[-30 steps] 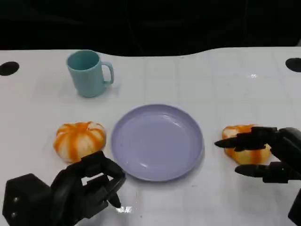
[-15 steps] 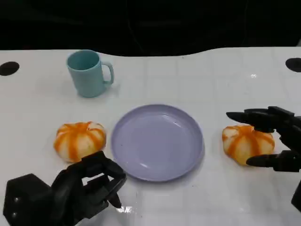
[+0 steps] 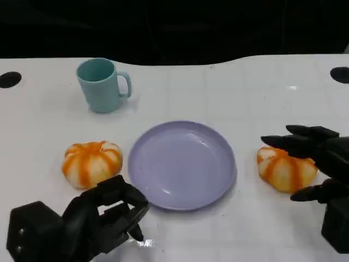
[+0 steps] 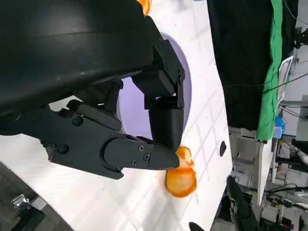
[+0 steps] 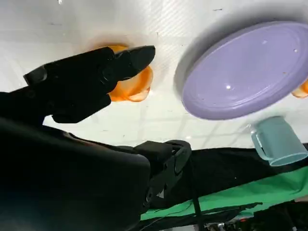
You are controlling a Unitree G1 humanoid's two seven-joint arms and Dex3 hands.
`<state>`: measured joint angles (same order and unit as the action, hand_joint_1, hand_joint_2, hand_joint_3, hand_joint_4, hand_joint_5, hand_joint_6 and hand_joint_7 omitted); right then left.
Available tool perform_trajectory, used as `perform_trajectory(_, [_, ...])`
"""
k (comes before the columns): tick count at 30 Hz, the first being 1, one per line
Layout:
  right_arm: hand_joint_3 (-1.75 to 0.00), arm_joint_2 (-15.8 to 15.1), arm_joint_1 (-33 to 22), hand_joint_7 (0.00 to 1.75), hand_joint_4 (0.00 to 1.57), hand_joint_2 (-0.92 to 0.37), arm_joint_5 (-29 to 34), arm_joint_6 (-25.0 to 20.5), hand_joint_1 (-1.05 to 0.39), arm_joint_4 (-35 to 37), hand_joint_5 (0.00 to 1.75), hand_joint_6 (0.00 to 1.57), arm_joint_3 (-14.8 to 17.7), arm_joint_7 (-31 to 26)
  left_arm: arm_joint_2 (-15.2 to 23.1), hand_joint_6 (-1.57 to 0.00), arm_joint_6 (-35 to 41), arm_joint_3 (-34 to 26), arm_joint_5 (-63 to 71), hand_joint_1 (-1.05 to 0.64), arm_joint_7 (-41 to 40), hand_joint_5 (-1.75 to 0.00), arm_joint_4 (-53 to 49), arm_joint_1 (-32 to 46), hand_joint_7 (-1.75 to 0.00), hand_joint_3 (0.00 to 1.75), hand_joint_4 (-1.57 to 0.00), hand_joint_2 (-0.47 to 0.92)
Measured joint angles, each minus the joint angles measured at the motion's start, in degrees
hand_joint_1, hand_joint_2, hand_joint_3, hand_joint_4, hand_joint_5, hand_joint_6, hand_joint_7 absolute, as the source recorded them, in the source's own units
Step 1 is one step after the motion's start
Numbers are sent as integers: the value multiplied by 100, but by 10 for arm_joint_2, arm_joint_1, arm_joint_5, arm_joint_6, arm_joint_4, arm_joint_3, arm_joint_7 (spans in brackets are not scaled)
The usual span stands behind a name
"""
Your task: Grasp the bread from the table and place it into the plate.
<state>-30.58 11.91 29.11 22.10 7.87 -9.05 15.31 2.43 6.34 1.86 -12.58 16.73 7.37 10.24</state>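
Two orange-striped breads lie on the white table, one left of the plate (image 3: 91, 162) and one right of it (image 3: 286, 169). The lilac plate (image 3: 182, 164) sits between them with nothing in it. My right hand (image 3: 320, 158) hovers at the right bread with its fingers spread over the bread's far side and the thumb on the near side, not touching it. The right wrist view shows those fingers (image 5: 91, 77) above the bread (image 5: 134, 86), with the plate (image 5: 250, 72) beyond. My left hand (image 3: 95, 224) rests at the near left, fingers curled in and holding nothing.
A teal cup (image 3: 102, 84) stands at the back left, behind the left bread. Black round holes mark the table's far corners (image 3: 10, 79). The table's far edge runs below a dark background. Bare white table lies in front of the plate.
My right hand's fingers lay across the right bread a second ago. They have since drawn back to the right and spread, leaving more of the bread in view. The bread and my left hand stayed put.
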Motion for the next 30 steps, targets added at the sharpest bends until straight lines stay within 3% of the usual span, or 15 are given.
perform_trajectory(15, [-1,28,117,0,7,-77,87,5,-16,207,14,23,-103,-48,-2,-74,5,0,-2,-50,0,-175,3,1,-138,28,-73,92])
perform_trajectory(24, [-3,46,184,1,14,-82,122,15,-25,337,15,27,-149,-102,-3,-74,5,1,-2,-50,-4,-175,10,3,-138,29,-73,92])
perform_trajectory(27, [-4,54,203,5,27,-86,129,20,-32,378,21,36,-165,-121,-4,-75,6,1,-2,-50,-6,-175,12,4,-137,28,-73,92])
perform_trajectory(30, [-5,65,222,10,55,-89,140,28,-33,416,33,61,-176,-155,-6,-74,9,2,-2,-50,-8,-175,15,5,-137,29,-73,92])
